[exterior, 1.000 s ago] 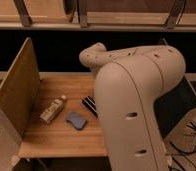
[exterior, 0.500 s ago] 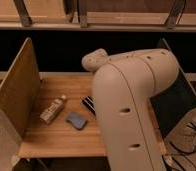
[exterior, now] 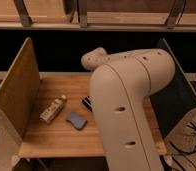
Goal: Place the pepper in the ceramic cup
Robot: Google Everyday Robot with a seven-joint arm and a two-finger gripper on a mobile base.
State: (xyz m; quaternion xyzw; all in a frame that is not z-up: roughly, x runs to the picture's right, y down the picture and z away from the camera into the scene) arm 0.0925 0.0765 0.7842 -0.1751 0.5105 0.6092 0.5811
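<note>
The pepper and the whitish ceramic cup do not show from the one camera; the bulky cream robot arm (exterior: 128,107) fills the middle and right and covers much of the wooden bench (exterior: 56,137). The end effector is out of view too, so its state cannot be told. On the bench's bare left part lies a cream white-capped bottle (exterior: 53,109), with a small blue-grey flat pad (exterior: 76,120) just beside it. A black rectangular block (exterior: 86,103) shows at the arm's edge. An upright wooden panel (exterior: 16,95) bounds the left side.
</note>
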